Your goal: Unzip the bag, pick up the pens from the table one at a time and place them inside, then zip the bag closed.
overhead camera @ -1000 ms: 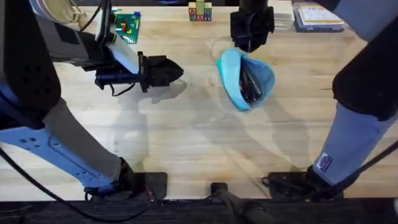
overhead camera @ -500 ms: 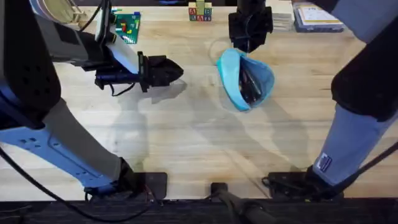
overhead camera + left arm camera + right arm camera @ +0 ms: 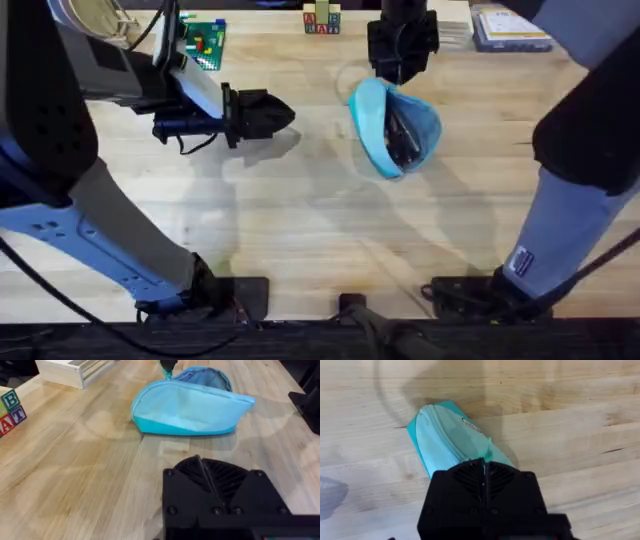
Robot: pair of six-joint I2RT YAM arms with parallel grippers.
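Bag (image 3: 395,128) lies on table (image 3: 300,220), far right of centre, mouth gaping, pens (image 3: 402,135) dark inside. Right gripper (image 3: 402,60) sits over bag's far end, fingers together, likely pinching teal pull tab (image 3: 487,453) — contact hidden. Left gripper (image 3: 278,112) closed, empty, well apart. Fabric soft, light; expect it to drag. You pin near end, pull tab along zipper.

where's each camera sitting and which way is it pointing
overhead: fixed above the arm bases, looking down and forward over the table; both arms show, the pouch gapes open with pens inside.
left wrist: low, looking across the tabletop at the pouch's side; own black mount below.
right wrist: looking straight down on the pouch; own mount below.
All three share the pouch.
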